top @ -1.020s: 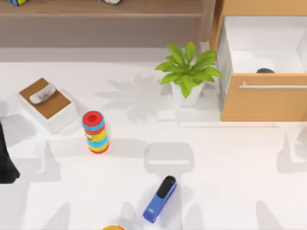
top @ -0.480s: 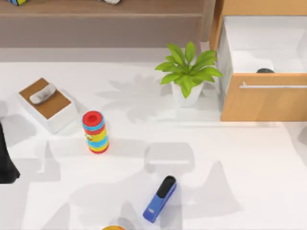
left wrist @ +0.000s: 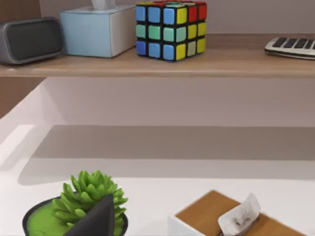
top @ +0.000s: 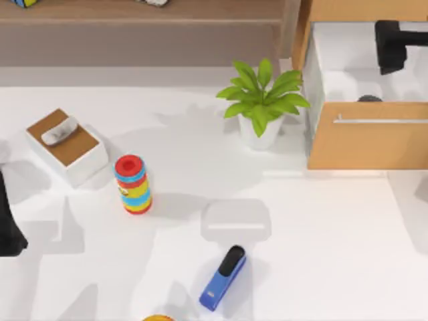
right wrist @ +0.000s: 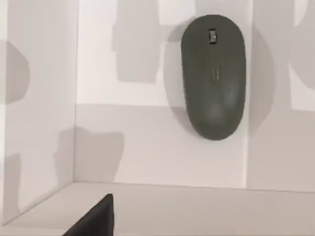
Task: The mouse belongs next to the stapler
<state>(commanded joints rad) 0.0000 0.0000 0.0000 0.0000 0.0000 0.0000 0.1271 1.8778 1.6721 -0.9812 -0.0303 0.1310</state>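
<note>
The dark grey mouse (right wrist: pixel 214 76) lies inside the open white drawer (top: pixel 348 83) at the table's back right. From above, only its edge (top: pixel 370 99) peeks over the wooden drawer front. My right gripper (top: pixel 392 61) hangs over the drawer, a little behind and to the right of the mouse, and holds nothing. The blue stapler (top: pixel 223 277) with its black end lies at the front middle of the table, far from the drawer. My left arm (top: pixel 9 221) is parked at the table's left edge.
A potted plant (top: pixel 264 100) stands just left of the drawer. A striped ring stack (top: pixel 134 184) and a wood-topped white box (top: pixel 67 144) stand at the left. The back shelf holds a colour cube (left wrist: pixel 170 29) and a tissue box (left wrist: pixel 96 29).
My right arm has come into view over the open drawer from the right. The shadows on the table have shifted. The mouse and the stapler lie where they were.
</note>
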